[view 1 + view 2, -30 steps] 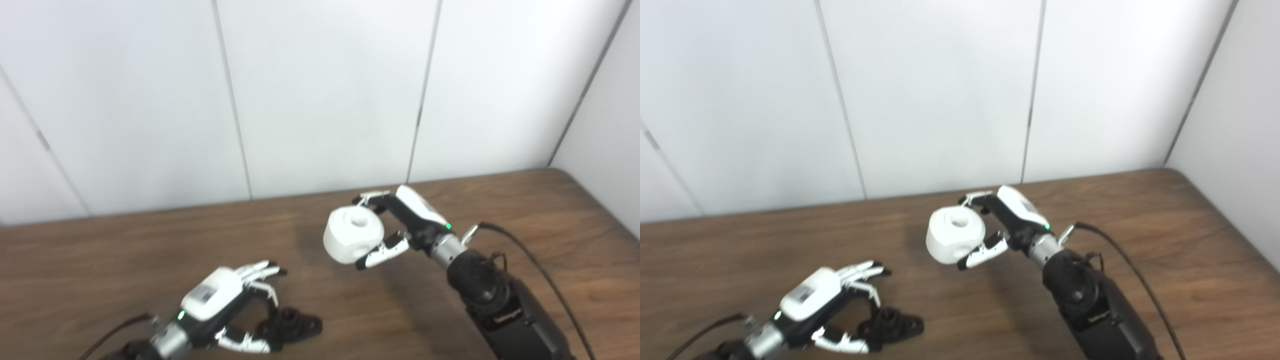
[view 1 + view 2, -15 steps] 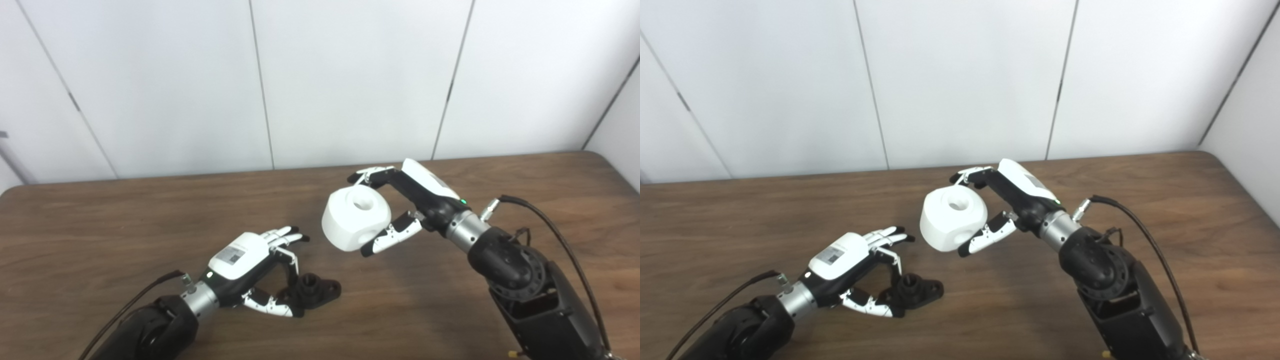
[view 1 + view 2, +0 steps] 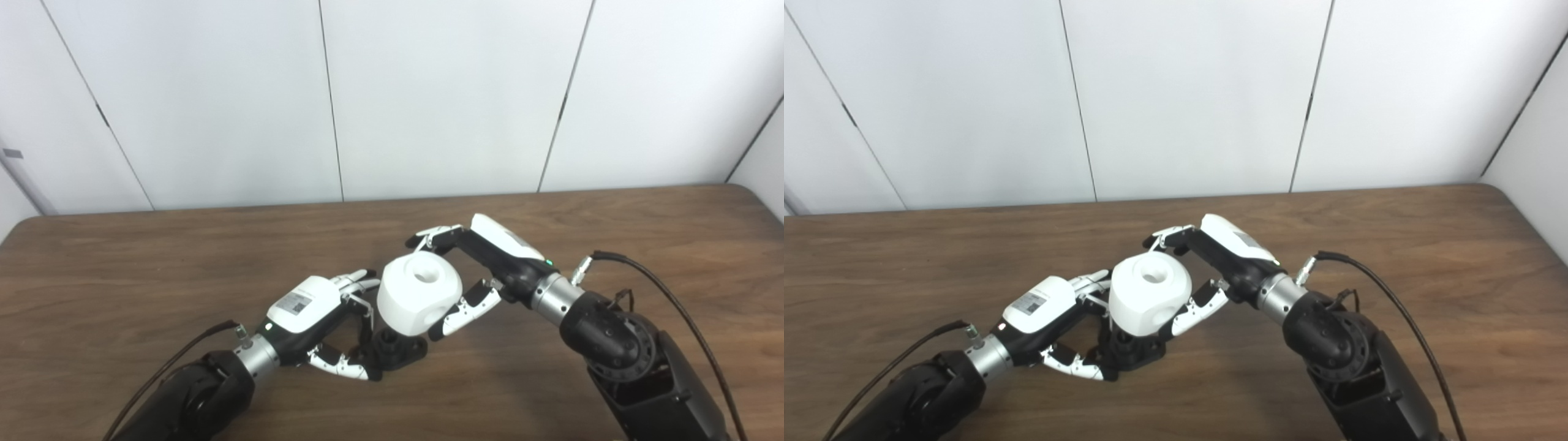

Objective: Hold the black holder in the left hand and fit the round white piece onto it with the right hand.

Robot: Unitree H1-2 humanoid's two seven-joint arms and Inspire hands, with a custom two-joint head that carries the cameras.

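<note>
Carried down and leftward since half a second ago, the white piece (image 3: pixel 418 294), clasped in the right hand (image 3: pixel 484 269), now hangs just above the holder (image 3: pixel 395 350) at lower centre, which the left hand (image 3: pixel 318 324) pinches on the desk (image 3: pixel 122 275).

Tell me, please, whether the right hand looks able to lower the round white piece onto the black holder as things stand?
Probably yes. The right hand holds the round white piece just above the black holder, which the left hand grips from the side, leaving its top apparently clear.
</note>
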